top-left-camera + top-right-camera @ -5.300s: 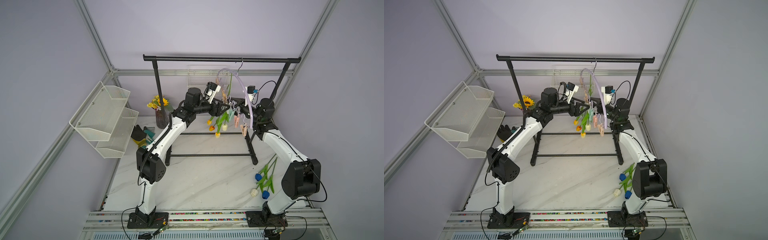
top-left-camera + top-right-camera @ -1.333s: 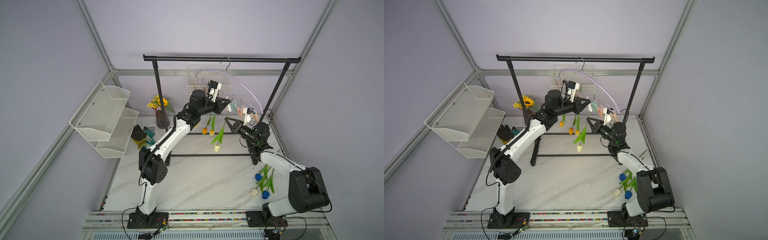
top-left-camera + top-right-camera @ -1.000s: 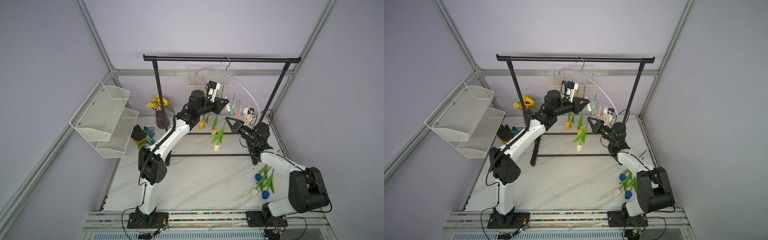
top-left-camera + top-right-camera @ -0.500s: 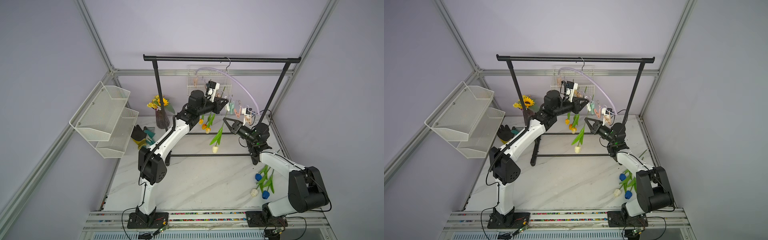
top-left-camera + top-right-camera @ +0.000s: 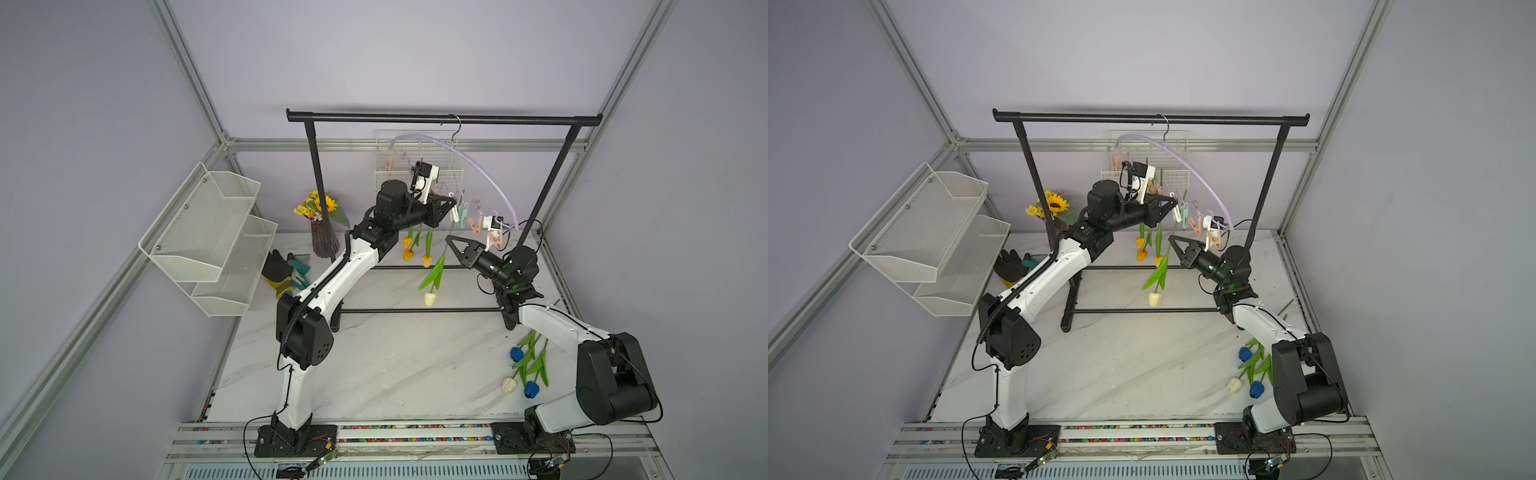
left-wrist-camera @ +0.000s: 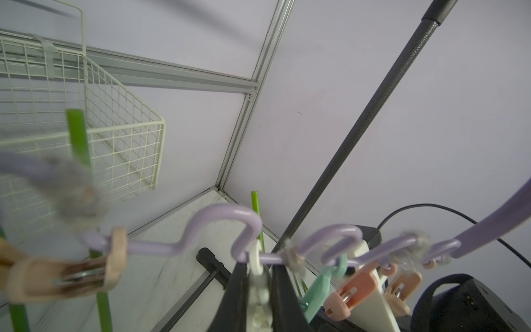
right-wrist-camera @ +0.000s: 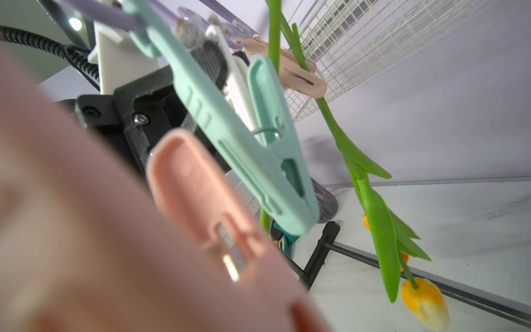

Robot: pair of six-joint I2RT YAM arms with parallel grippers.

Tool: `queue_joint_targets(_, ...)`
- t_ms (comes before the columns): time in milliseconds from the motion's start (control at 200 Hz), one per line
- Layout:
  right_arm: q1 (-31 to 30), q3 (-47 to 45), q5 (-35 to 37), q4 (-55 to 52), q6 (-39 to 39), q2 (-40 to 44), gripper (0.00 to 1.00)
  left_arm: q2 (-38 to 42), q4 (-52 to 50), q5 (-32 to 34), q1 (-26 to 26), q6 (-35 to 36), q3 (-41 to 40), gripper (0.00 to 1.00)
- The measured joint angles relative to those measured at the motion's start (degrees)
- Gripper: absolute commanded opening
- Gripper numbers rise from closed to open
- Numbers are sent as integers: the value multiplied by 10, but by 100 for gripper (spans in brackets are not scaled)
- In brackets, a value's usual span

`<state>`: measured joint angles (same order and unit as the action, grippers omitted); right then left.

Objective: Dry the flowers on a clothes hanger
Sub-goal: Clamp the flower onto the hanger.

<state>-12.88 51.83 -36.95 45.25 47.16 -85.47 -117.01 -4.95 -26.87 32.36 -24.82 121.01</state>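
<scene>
The clothes hanger [image 6: 227, 210] hangs by its hook on the black rack [image 5: 415, 119]. The left gripper [image 6: 258, 299] has its jaws clamped on the white clip [image 6: 255, 261]. The right gripper [image 5: 449, 240] has its jaws together, tip at the white tulip [image 5: 430, 298] stem; grip unconfirmed. 4 flowers [image 5: 427, 261] hang head-down under the hanger; 3 lie on the table [image 5: 374, 374].

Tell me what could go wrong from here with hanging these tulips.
1. The left pincer is shut on the white clip by the stem of the white tulip. Squeezed open, it may let the tulip drop.
2. The clothes hanger hangs tilted from the rack bar by its hook alone. A tug could swing it, shaking the clipped tulips.
3. The right arm passes close over the tulips on the table and might crush them.
</scene>
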Motion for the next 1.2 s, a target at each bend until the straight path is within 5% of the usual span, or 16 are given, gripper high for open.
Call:
queue_joint_targets(515, 0, 32, 14, -36, -12, -12, 0, 0, 2, -6, -1, -1, 0, 10)
queue_joint_targets(830, 0, 33, 15, -44, -13, -13, 0, 0, 11, -9, -6, -11, -19, 46)
queue_joint_targets(1200, -1, 33, 16, -47, -23, -13, 2, 4, 10, -10, -15, -11, -29, 65)
